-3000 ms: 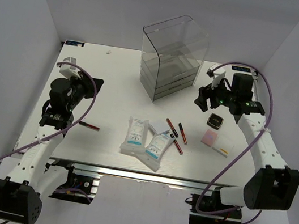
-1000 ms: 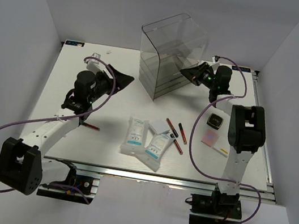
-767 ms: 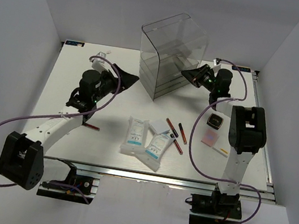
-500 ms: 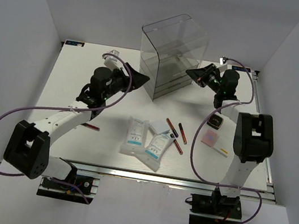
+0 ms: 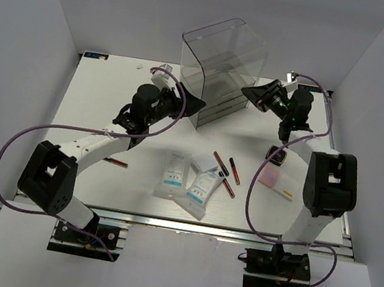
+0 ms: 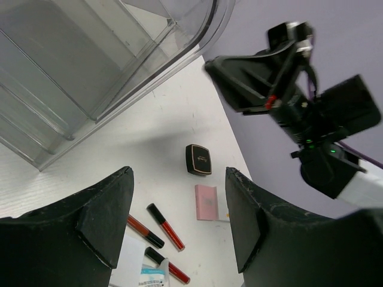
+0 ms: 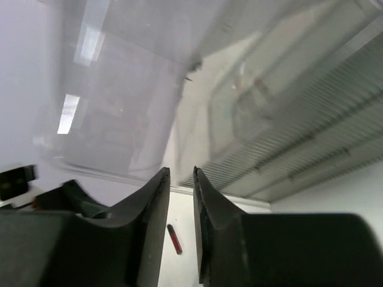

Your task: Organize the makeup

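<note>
Left gripper [image 5: 193, 104], wide open, and right gripper [image 5: 248, 94], barely parted, have swung in to flank the drawer box [image 5: 219, 67] at the tabletop's [image 5: 102, 106] far edge. Both are empty, and the makeup [image 5: 174, 172] lies unsorted.

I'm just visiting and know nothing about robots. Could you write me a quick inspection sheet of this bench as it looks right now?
Surface: white table, things lying loose at the middle and right.
Job's things: white packets, white pad, pencil sticks, one stray stick at the left, black compact, pink palette; all outside the clear drawer box.
Clutter: a small pale scrap at the table's back left.
Grippers: left hand open, empty, near the box; right hand fingers slightly parted, empty, close to the box.
Cables: purple cables loop off both arms.
Surroundings: plain white walls.
</note>
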Robot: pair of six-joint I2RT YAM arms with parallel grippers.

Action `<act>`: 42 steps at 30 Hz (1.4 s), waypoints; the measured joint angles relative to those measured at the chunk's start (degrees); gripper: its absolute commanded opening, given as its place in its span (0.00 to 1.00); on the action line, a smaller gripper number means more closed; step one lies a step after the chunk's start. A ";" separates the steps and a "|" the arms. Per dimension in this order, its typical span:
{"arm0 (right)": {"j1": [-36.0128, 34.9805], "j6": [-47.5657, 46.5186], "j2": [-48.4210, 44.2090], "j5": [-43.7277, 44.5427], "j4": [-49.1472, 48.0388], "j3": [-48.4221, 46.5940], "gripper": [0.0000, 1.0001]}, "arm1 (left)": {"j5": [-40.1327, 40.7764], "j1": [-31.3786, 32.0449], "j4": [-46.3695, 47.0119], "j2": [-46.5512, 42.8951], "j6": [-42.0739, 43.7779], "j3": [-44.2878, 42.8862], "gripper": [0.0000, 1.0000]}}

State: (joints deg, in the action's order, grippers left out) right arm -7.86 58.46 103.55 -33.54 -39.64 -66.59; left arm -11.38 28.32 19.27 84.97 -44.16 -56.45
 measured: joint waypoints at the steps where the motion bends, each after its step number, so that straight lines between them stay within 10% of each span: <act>1: -0.04 0.24 1.33 -0.15 0.07 0.00 0.30 | 0.02 0.00 0.00 -0.04 0.17 0.00 0.72; 15: -0.90 3.43 13.86 -1.88 -0.83 -4.48 0.48 | 1.99 0.94 -1.05 -1.62 0.17 0.31 0.72; 42: -1.99 8.81 20.46 -7.26 -14.19 -5.95 0.43 | 1.99 1.55 -2.64 0.37 -0.02 -0.83 0.72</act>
State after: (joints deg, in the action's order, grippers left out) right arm -9.85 67.26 124.01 -40.80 -53.82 -72.53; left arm -9.39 29.87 16.62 85.34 -44.18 -57.28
